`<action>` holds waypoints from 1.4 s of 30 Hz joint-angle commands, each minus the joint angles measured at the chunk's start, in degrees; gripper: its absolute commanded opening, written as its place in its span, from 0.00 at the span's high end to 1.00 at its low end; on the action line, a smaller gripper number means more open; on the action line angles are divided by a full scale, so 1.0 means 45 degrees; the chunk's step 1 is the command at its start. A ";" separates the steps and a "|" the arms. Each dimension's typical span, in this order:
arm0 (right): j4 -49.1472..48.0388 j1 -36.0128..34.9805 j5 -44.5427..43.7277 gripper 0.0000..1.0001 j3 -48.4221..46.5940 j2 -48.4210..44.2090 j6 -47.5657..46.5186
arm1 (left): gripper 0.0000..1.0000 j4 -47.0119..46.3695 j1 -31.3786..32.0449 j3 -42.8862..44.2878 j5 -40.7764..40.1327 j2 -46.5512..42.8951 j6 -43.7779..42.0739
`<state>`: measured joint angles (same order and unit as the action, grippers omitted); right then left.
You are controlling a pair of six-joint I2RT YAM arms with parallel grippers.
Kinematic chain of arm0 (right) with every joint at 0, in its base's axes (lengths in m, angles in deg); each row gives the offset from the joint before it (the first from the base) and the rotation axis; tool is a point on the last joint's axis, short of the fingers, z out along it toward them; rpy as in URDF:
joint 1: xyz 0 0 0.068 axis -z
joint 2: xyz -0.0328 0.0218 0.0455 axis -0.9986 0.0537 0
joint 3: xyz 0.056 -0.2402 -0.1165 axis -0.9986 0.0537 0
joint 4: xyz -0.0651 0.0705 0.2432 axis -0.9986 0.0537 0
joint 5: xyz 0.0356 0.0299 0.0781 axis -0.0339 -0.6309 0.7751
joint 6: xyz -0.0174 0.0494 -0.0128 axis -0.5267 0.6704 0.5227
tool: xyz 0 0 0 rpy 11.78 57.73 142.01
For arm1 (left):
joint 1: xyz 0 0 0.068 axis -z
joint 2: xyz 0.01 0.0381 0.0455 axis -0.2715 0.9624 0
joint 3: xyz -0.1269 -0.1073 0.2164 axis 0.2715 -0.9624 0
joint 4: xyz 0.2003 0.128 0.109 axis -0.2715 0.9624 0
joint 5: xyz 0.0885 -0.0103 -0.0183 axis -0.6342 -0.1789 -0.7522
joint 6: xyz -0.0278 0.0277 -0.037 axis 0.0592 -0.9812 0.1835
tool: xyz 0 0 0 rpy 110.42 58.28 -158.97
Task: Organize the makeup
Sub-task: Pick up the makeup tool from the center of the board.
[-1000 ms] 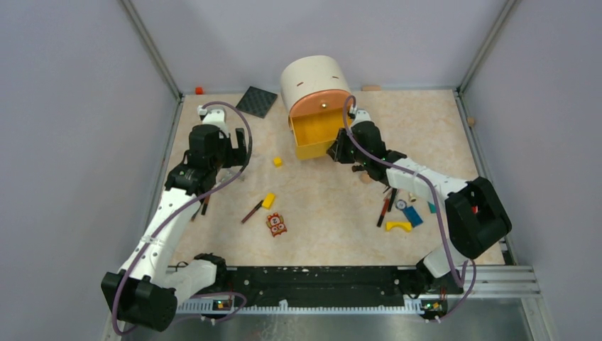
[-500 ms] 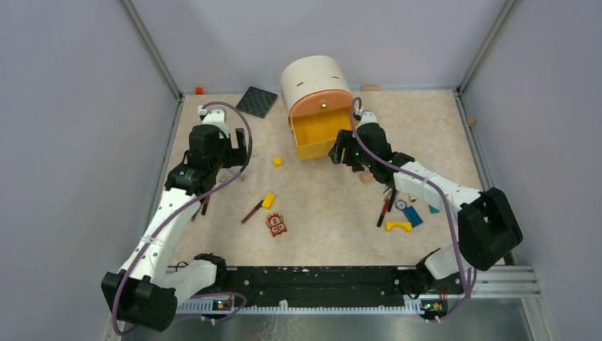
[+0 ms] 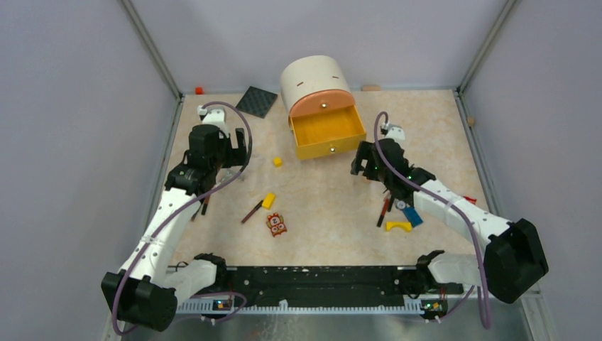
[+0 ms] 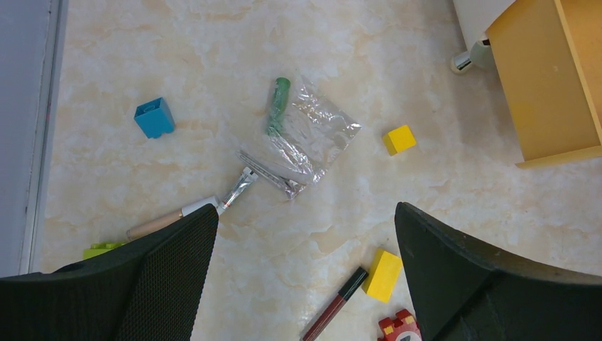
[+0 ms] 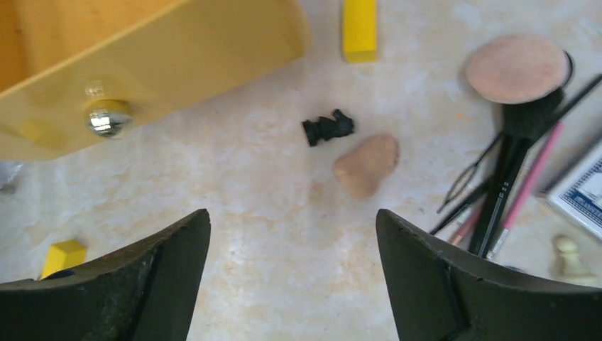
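Note:
The makeup lies scattered on the table. Under my left gripper (image 4: 305,209), which is open and empty, lie a green tube (image 4: 278,104), a clear plastic pouch (image 4: 307,136), a beige tube with a white cap and a dark red stick (image 4: 334,312). My right gripper (image 5: 292,220) is open over bare table just right of the yellow drawer (image 5: 142,57). Ahead of it are a beige sponge (image 5: 365,165), a powder puff (image 5: 517,67), a black brush (image 5: 511,170) and a pink pencil (image 5: 534,174). From above, the left gripper (image 3: 231,160) and the right gripper (image 3: 357,162) flank the open drawer (image 3: 328,131).
Yellow blocks (image 4: 400,139) (image 4: 383,275) (image 5: 359,28), a blue block (image 4: 154,118) and an owl tile (image 3: 276,224) lie among the makeup. A small black chess piece sits by the sponge. A black mat (image 3: 256,101) lies at the back left, a yellow arch (image 3: 398,226) at the right.
My right gripper has opened and drawn back from the drawer's right side, toward the right and the near edge. The left arm has not moved.

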<state>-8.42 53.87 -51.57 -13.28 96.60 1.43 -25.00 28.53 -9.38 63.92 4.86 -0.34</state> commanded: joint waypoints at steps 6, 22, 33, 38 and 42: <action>0.0968 0.1224 -0.0778 0.14 0.0591 -0.0017 0.1585 | 0.01 -0.0492 -0.0085 -0.0072 0.0199 -0.0030 -0.0094; -0.1528 0.1593 0.0567 0.41 0.0616 0.3235 0.2465 | 0.01 -0.0492 -0.0105 -0.0063 0.0434 0.0008 -0.0113; -0.2068 0.1757 0.0085 0.45 0.0716 0.4162 0.2524 | 0.01 -0.0497 -0.0105 -0.0062 0.0424 0.0002 -0.0113; -0.2215 0.1779 -0.0019 0.49 0.0759 0.4451 0.2503 | 0.01 -0.0492 -0.0105 -0.0081 0.0367 0.0009 -0.0113; -0.2240 0.1788 -0.0243 0.51 0.0844 0.4545 0.2567 | 0.01 -0.0492 -0.0105 -0.0081 0.0368 0.0009 -0.0128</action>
<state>-16.39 61.27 -50.48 -9.95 116.49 12.25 -25.00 28.37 -9.38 65.43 4.86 -0.34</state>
